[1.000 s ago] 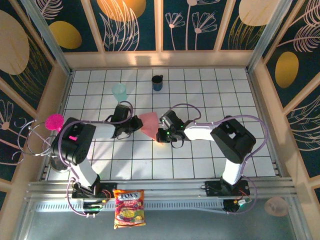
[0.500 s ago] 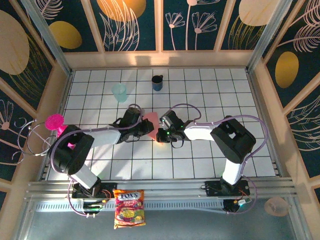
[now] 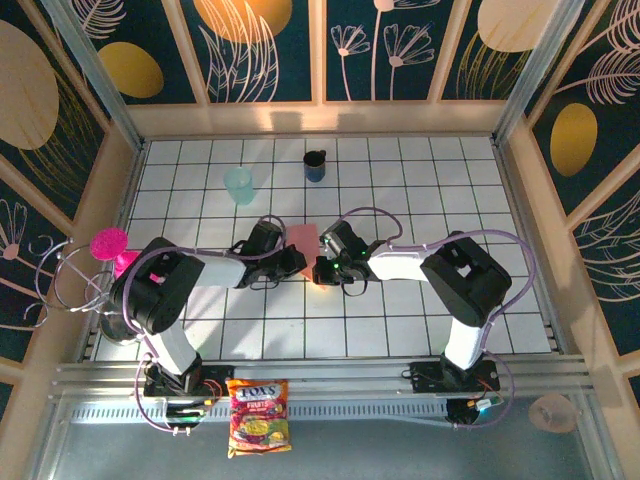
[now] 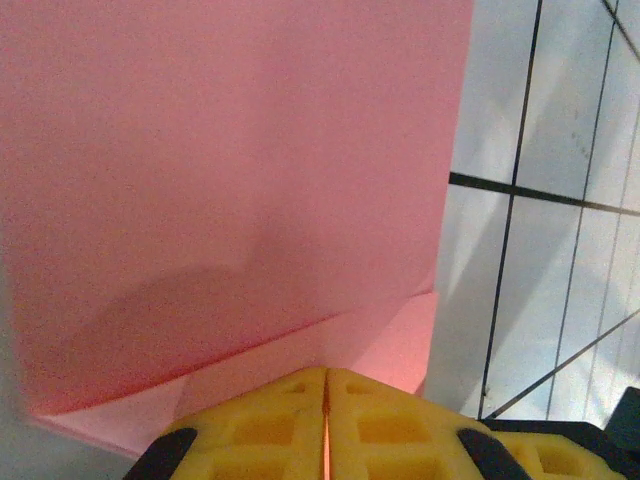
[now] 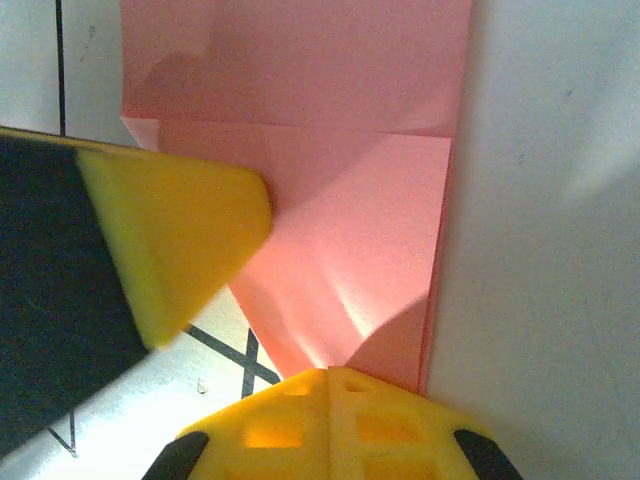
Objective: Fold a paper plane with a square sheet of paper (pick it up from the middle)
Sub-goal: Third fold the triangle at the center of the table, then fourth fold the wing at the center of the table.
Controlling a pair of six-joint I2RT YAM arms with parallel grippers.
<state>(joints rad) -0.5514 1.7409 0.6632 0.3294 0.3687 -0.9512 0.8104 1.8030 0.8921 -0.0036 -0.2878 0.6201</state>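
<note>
The white tiled desk (image 3: 400,190) carried the salmon-pink sheet of paper (image 3: 303,238), partly folded, at its middle between the two arms. The left tool (image 4: 325,395) was slightly open, its pads just beside the sheet's folded edge. The right tool (image 5: 328,395), just beside it, was clamped on the sheet.

Light comes from above, bright on the white worktop (image 3: 420,200), with a pale glare patch on the back wall (image 3: 290,118). The arms (image 3: 400,265) throw soft shadows over the tiles. Close up, the pink paper (image 4: 230,150) looks soft-focused, with a rounded shadow across it.
</note>
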